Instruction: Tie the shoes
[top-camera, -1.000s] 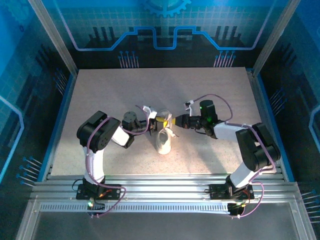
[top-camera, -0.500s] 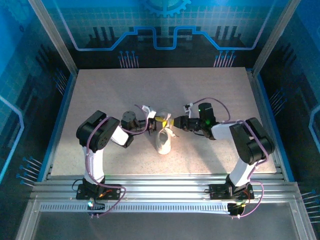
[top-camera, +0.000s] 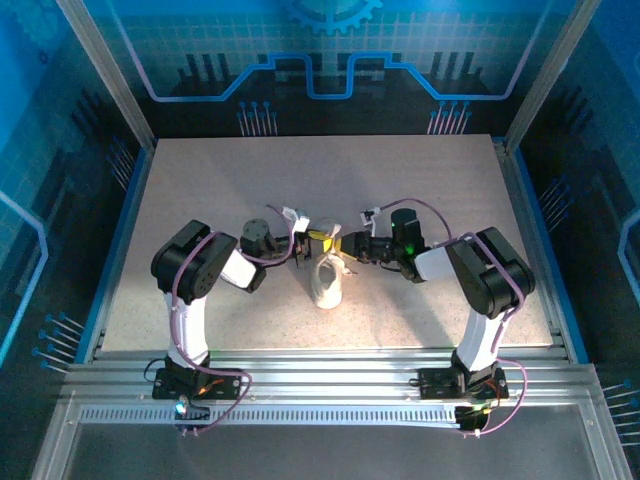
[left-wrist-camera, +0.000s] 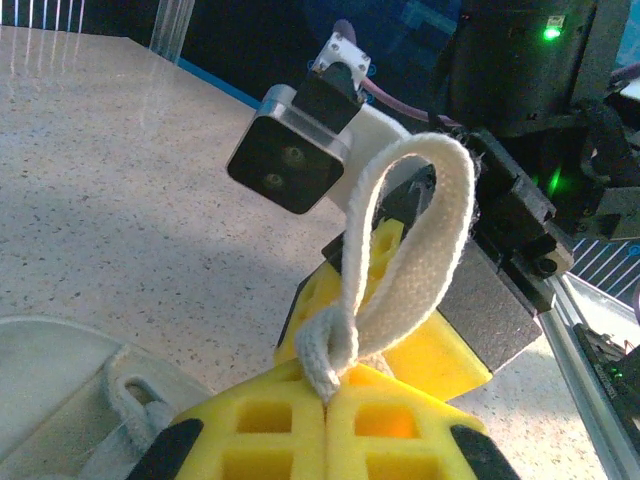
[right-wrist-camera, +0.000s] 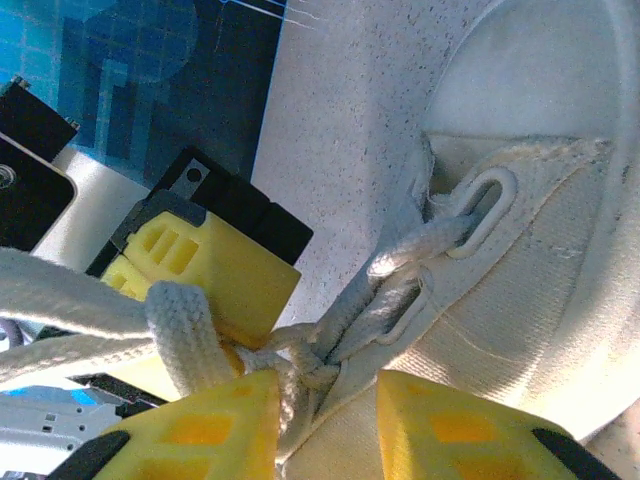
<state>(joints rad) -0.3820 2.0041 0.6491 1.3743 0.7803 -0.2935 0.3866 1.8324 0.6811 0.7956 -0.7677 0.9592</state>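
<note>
Top external | shoe (top-camera: 326, 283) lies long axis near-to-far, toe apparently pointing far | at the shoe's far end, left gripper (left-wrist-camera: 325, 405) clamps the lace loop (left-wrist-camera: 410, 240) | right gripper (right-wrist-camera: 325, 410) jaws apart, straddling the knot (right-wrist-camera: 300, 375) | risk: a left tug before right pinches could pull the loop out and loosen the knot

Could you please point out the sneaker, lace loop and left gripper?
sneaker (top-camera: 327, 287), top external view, its white middle.
lace loop (left-wrist-camera: 425, 152), left wrist view, top of the bend.
left gripper (left-wrist-camera: 327, 395), left wrist view, where its yellow fingertips meet.
</note>
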